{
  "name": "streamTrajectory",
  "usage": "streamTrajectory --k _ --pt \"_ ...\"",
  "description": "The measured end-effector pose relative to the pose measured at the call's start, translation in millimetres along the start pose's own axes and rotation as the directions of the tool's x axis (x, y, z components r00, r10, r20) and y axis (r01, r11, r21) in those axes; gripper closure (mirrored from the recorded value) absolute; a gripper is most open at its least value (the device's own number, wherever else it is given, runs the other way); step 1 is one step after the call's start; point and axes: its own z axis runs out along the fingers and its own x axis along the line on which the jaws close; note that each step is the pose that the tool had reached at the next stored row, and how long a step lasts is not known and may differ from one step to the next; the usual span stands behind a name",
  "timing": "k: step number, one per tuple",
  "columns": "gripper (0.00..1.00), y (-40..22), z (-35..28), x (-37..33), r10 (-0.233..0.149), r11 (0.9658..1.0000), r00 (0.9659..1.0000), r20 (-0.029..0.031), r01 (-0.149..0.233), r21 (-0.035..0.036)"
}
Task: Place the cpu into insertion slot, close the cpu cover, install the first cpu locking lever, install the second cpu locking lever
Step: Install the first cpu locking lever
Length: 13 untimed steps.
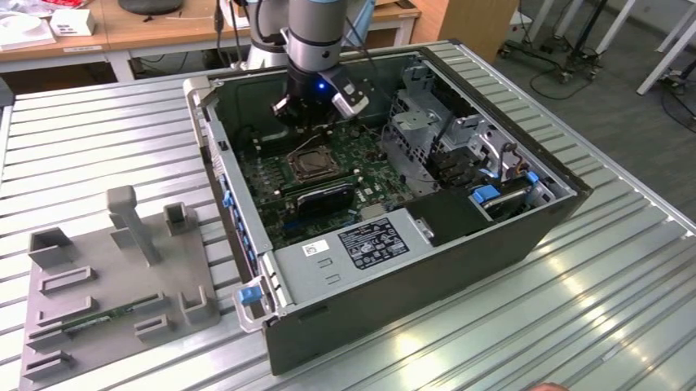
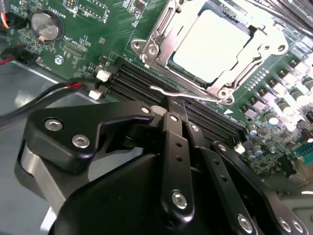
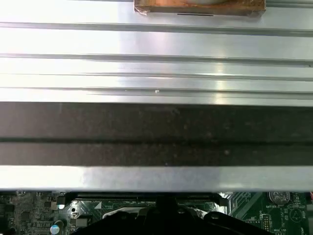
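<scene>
Matte square cpu (image 2: 212,46) under shiny cpu cover (image 2: 159,41); black end effector (image 2: 177,104) narrow, by wire lever (image 2: 195,96).

Open computer case (image 1: 490,244) on ribbed metal table (image 1: 98,130); grey fixture tray (image 1: 103,285) at the exterior view's left, apart from case. Coin cell battery (image 2: 44,24) on green motherboard (image 2: 88,29); black memory slots (image 2: 142,81) nearby.

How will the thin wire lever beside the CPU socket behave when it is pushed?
The locking lever is a thin bent metal wire, so it probably feels springy, not floppy. Its shiny round surface may slip sideways under a push.
</scene>
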Motion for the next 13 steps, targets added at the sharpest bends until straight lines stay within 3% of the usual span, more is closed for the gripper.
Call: streamTrajectory --k 5,13 --pt "0.89 1.0 -6.4 -0.1 0.0 1.0 1.0 0.0 0.0 0.0" --pt "0.89 1.2 -7.3 -0.1 0.0 1.0 1.0 -0.0001 0.0 0.0"
